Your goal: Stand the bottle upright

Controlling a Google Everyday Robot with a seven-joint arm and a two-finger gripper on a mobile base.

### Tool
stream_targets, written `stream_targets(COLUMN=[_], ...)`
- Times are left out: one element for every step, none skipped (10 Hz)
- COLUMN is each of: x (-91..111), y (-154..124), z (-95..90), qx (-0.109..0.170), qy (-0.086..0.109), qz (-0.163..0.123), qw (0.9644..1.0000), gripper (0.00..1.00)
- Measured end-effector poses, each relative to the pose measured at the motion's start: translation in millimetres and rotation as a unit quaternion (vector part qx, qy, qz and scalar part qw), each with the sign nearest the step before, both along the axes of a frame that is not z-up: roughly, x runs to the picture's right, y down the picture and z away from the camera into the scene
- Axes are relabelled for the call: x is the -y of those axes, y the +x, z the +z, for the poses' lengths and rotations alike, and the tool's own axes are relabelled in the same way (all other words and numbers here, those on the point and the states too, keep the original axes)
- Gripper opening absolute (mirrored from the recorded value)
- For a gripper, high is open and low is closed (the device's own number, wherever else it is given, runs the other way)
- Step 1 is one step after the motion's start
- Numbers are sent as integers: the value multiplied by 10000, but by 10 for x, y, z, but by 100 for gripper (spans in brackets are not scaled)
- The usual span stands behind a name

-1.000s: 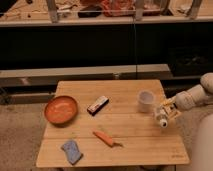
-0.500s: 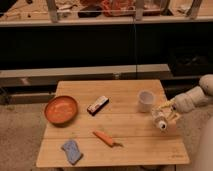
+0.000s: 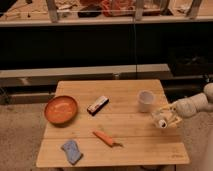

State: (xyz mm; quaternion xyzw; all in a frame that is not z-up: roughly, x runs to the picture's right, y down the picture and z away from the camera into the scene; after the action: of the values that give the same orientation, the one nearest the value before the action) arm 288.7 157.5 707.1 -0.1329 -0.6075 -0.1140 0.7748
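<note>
Reaching in from the right, the hand (image 3: 167, 118) pinches the bottle (image 3: 161, 120) on its side at the table's (image 3: 125, 145) right edge, round end facing forward. White cup (image 3: 145, 100) sits just behind-left; carrot (image 3: 105, 138) farther left.

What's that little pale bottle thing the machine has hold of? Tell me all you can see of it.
The bottle is small and pale, whitish-translucent with a yellowish tint, probably plastic. It lies on its side, its round end with a dark centre facing the camera. It is at the right side of the wooden table, just below and right of the white cup, not touching it. The claw surrounds it from the right; whether the bottle rests on the table or is lifted is unclear.
</note>
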Motion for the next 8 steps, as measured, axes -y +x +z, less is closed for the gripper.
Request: stream_targets(x=[-10, -20, -46, -59, -64, -65, -81, -81], y=[-38, -75, -99, -105, -123, -107, -72, -61], z=[-26, -37, -59, -61, -62, -64, -73, -73], qx=[-20, -48, -105, -133, -201, -321, -378, -388], qy=[-6, -22, -63, -85, -104, -101, -110, -133], qz=[121, 216, 388, 462, 605, 835, 1015, 1120], qw=[9999, 9998, 9992, 9988, 9979, 9959, 9941, 9929], gripper=[0, 0, 0, 0, 0, 0, 0, 0])
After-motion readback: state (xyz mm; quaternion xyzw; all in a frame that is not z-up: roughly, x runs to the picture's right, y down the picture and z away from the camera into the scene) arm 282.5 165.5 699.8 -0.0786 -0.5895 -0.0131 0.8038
